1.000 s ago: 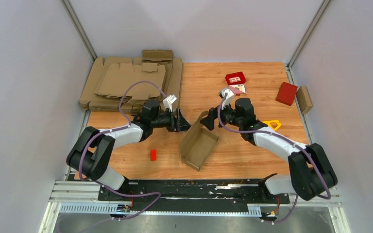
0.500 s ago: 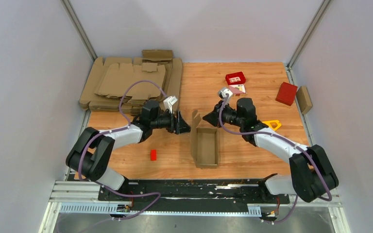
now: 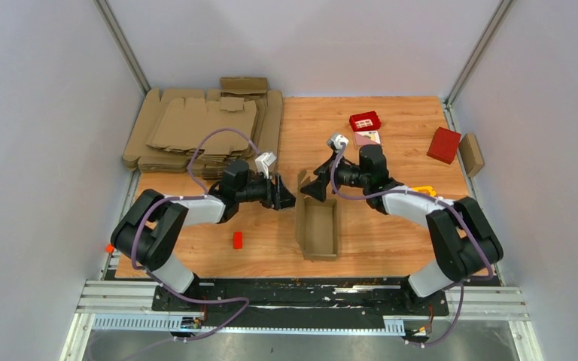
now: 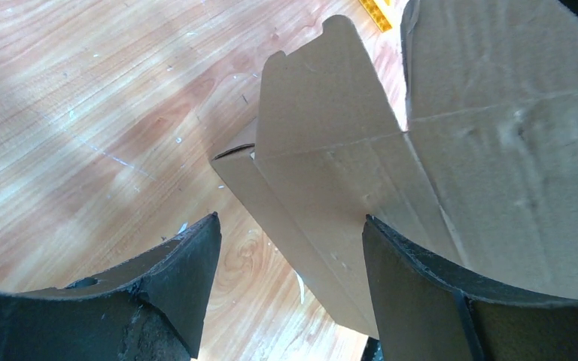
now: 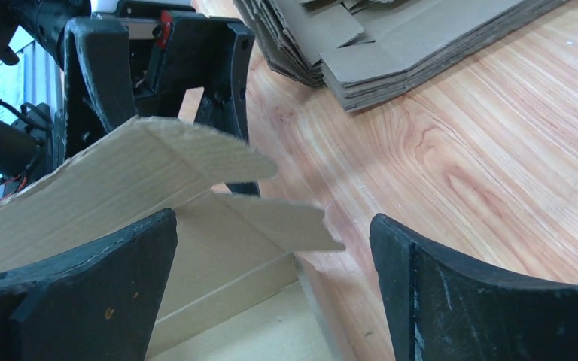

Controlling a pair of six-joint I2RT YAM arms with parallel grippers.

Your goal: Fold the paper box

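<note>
Nearest, a small red block (image 3: 237,239) lay on the worktop (image 3: 376,244), at 9 o'clock from the paper box (image 3: 320,229). The box sat open-topped near the middle of the worktop, its long axis running from 6 to 12 o'clock, with a flap standing up at its far left corner. The left gripper (image 3: 286,197) hung just beside that far end at about 10 o'clock, jaws well apart and holding nothing. The right gripper (image 3: 308,186) faced it from 12 o'clock, jaws spread wide about the raised flap without clamping it. Farther off, a pile of flat cardboard blanks (image 3: 203,128) filled the 11 o'clock corner, and a red box (image 3: 444,144) lay toward 2 o'clock.
</note>
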